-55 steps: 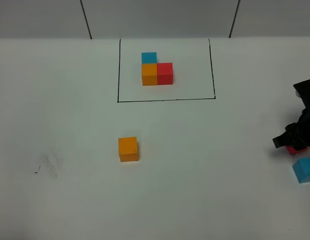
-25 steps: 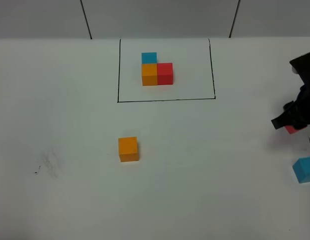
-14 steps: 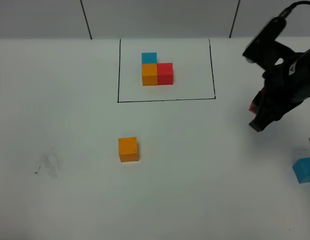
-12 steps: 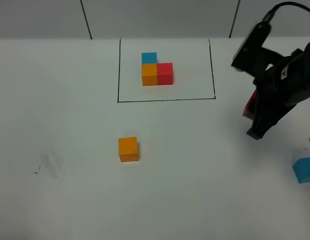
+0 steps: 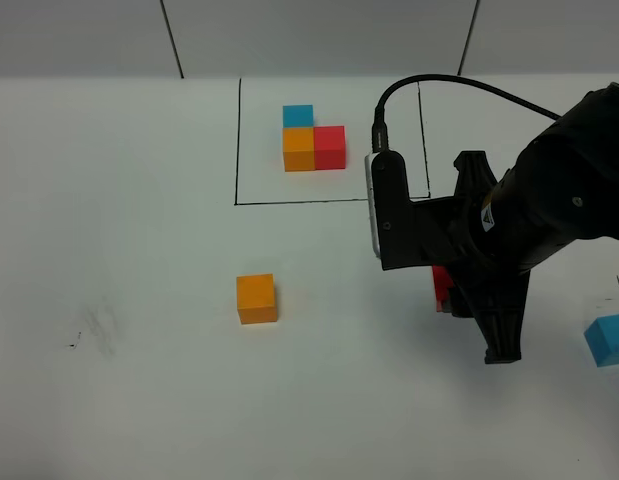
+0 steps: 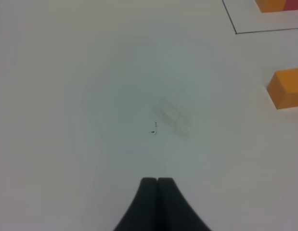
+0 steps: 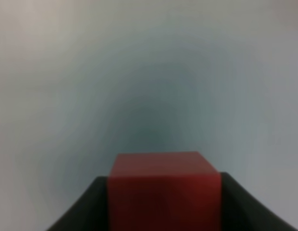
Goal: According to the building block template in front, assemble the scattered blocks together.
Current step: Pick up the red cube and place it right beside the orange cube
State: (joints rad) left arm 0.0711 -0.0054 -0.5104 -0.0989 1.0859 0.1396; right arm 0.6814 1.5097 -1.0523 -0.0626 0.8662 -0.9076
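Reaching in from 3 o'clock across the white surface (image 5: 139,200), the right arm (image 5: 549,210) was seen bent low over the middle ground, its bulk angled down toward 7 o'clock. The right tool (image 7: 164,211) was clamped on the red cube (image 5: 442,290), with a dark finger pressed to each side face. The wrist view was blurred, but the cube was held well clear of the surface. The left tool (image 6: 157,182) was pinched closed on nothing, tips touching, and was hung over bare surface near a faint grey smudge (image 6: 175,115).

The orange cube (image 5: 256,298) was found at 9 o'clock of the red cube, well apart, with open surface between them. The light blue cube (image 5: 609,340) was cut by the view's edge at 3 o'clock. The building block template (image 5: 313,140) was set at 12 o'clock inside a thin black drawn frame (image 5: 329,201), whose 3 o'clock line was crossed by the arm and its black cable (image 5: 439,82).

All cubes were seen to be plain, matte, sharp-edged and equal in size.
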